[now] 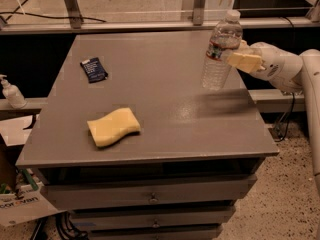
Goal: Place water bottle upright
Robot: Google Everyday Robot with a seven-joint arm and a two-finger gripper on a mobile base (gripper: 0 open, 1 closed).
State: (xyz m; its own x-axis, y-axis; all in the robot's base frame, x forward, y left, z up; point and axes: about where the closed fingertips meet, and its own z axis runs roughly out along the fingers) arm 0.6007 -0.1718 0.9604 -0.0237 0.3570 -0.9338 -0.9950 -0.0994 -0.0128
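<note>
The water bottle (220, 51) is clear and ribbed, with a white cap and a dark label band. It stands nearly upright, tilted slightly, at the right rear of the grey table (165, 134), with its base at or just above the surface. My gripper (232, 57) reaches in from the right and is shut on the water bottle around its label band. One tan finger (244, 62) shows on the near side; the other is hidden behind the bottle.
A yellow sponge (113, 127) lies at the front left of the table. A dark blue packet (94, 69) lies at the rear left. A small white pump bottle (11, 92) stands off the table at left. The table's right edge is just below my arm.
</note>
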